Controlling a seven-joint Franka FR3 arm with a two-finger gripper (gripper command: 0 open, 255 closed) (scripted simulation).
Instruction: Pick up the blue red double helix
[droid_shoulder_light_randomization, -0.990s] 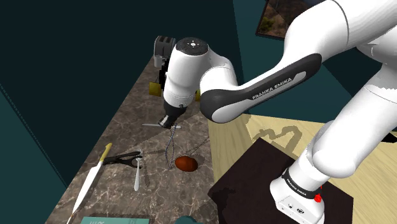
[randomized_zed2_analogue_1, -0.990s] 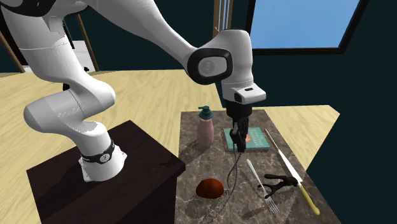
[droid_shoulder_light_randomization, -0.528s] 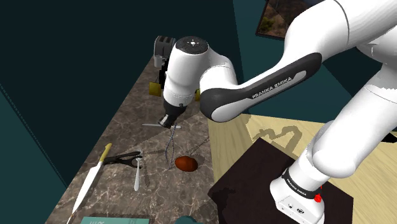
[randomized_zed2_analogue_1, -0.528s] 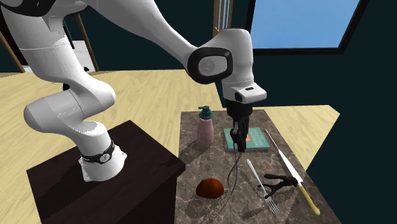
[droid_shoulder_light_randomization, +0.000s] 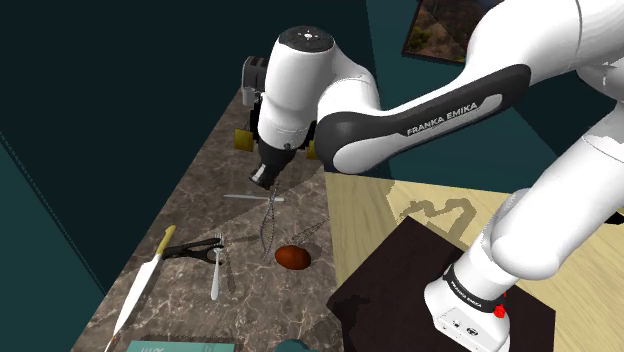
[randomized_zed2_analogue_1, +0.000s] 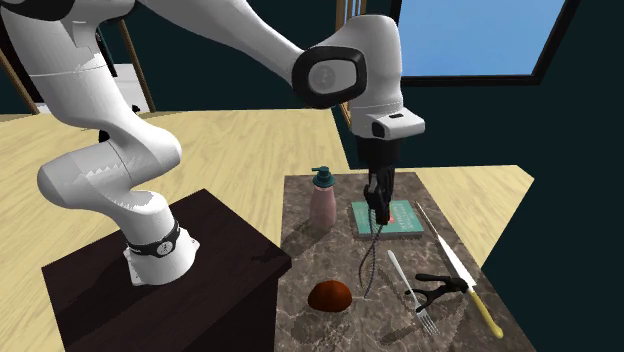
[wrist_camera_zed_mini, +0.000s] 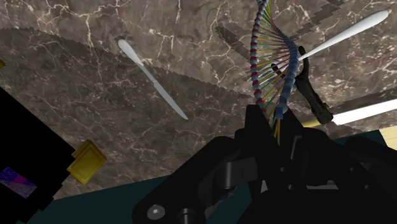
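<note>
We see the white arm reaching over the dark marbled surface. Its black end effector points down, clenched on the upper end of the blue and red double helix. The helix hangs from the fingers toward the surface; we cannot tell whether its lower tip touches. A yellow-handled knife lies to the second exterior view's right, a white fork beside it, and a brown rounded lump sits left of the helix.

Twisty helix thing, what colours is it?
The helix has blue and red strands, clearest in wrist view.
</note>
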